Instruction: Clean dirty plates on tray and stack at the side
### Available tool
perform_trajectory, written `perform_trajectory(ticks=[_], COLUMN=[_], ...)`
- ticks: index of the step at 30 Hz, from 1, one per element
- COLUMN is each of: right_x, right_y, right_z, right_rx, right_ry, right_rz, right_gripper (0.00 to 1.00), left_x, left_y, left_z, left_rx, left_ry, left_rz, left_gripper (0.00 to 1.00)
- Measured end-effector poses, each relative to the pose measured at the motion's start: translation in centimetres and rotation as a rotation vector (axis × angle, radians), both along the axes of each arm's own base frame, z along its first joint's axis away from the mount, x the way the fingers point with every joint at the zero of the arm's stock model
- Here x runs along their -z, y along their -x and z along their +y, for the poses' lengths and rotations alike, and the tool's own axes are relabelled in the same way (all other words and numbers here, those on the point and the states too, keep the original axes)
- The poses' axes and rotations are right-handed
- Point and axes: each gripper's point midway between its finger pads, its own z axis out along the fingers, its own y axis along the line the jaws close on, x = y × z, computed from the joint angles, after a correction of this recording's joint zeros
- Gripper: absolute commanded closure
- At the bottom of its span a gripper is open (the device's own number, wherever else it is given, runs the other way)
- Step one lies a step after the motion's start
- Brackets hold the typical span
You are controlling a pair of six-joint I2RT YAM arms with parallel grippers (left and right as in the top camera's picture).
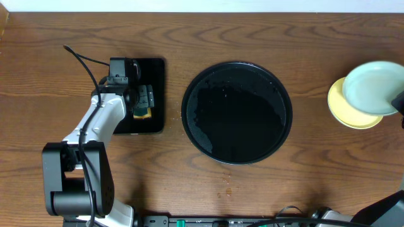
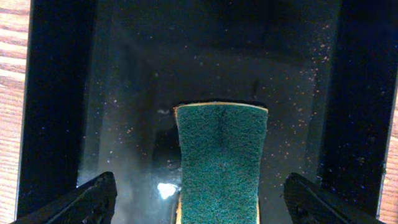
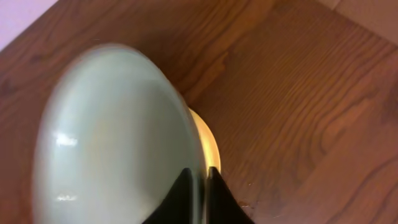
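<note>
Now the mint plate [image 3: 118, 137] hangs tilted over the yellow plate [image 1: 356, 118] at the right edge of the desk [image 1: 303, 189], rim between the near-closed right fingers [image 3: 180, 199] (clamped or not, I cannot tell); released askew, it could skid off. Left fingers [image 2: 87, 202] gape above the sponge [image 2: 221, 162].

A green sponge [image 2: 221, 158] lies in the small rectangular black tray [image 2: 124, 74].

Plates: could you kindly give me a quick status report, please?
Left gripper open above sponge. Right gripper straddling rim of mint plate, grip unclear. Mint plate over yellow plate, off the round tray. Nothing blocking.
</note>
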Motion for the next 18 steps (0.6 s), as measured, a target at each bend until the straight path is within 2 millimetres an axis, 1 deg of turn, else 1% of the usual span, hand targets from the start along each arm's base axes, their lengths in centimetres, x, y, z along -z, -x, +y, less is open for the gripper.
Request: perform_trajectory(ticks=[1, 2, 3, 4, 8, 11, 14, 16, 18], right_x=[0.0, 0.0, 0.0, 0.0, 0.0, 0.0, 0.4, 0.9, 1.4], right_y=[0.0, 0.0, 0.0, 0.0, -0.2, -0.9, -1.6, -1.6, -1.8], right_z=[0.0, 0.0, 0.0, 0.0, 0.2, 1.4, 3.9, 5.9, 8.5], right_rx=[0.000, -0.002, 0.001, 0.000, -0.017, -0.095, -0.227, -0.318, -0.432], right_ry=[0.000, 0.001, -0.001, 0.000, -0.007, -0.040, -0.107, -0.151, -0.180], right_rz=[0.001, 0.001, -0.001, -0.001, -0.005, -0.028, -0.041, -0.025, 0.006], right_gripper=[0.57, 0.44, 0.37, 0.33, 0.31, 0.30, 0.36, 0.36, 0.35], left_x=[0.0, 0.0, 0.0, 0.0, 0.0, 0.0, 0.0, 0.0, 0.0], left_y=[0.0, 0.0, 0.0, 0.0, 0.0, 0.0, 0.0, 0.0, 0.0], left_z=[0.0, 0.0, 0.0, 0.0, 0.0, 0.0, 0.0, 0.0, 0.0], left_rx=[0.000, 0.000, 0.000, 0.000, 0.000, 0.000, 0.000, 0.000, 0.000], left_ry=[0.000, 0.000, 0.000, 0.000, 0.000, 0.000, 0.000, 0.000, 0.000], left_rz=[0.000, 0.000, 0.000, 0.000, 0.000, 0.000, 0.000, 0.000, 0.000], left_gripper=[0.14, 0.14, 0.14, 0.14, 0.14, 0.14, 0.14, 0.14, 0.14])
